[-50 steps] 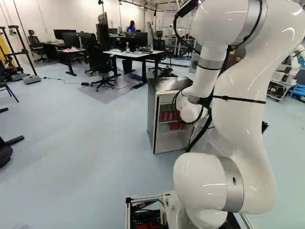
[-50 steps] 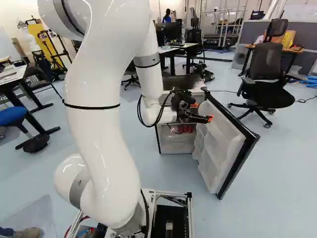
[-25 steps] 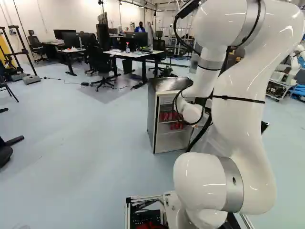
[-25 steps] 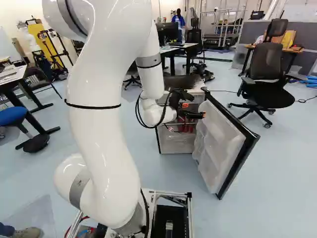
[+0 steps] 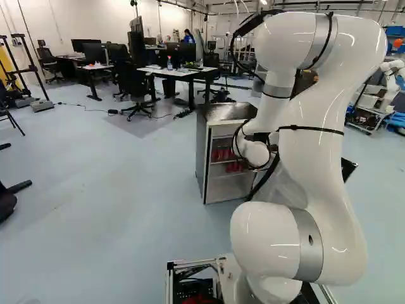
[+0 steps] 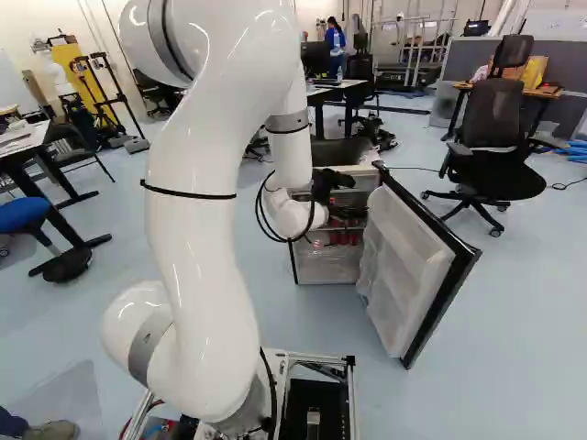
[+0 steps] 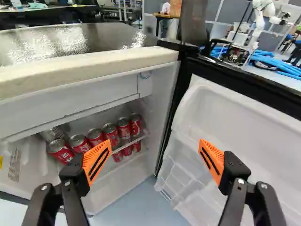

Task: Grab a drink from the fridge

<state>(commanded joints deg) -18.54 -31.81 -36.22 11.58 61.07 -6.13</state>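
Wrist view has the gripper with its two fingers spread wide and nothing between them, presumably to leave room for a can to pass in between. One orange pad shows against the cans, the other against the inside of the door. The door stands swung well out, which gives the arm a way into the fridge; the gripper seems aimed between the shelf and the door, so it would likely need to shift toward the cans before going in. The drinks are inside, in a row along a shelf, with more below it, probably set side by side so that each front one can be reached. They are red with pale lettering and shiny silver tops, look upright, and stand so close that a finger could knock a neighbour. Being smooth and round, one would probably want a centred squeeze.
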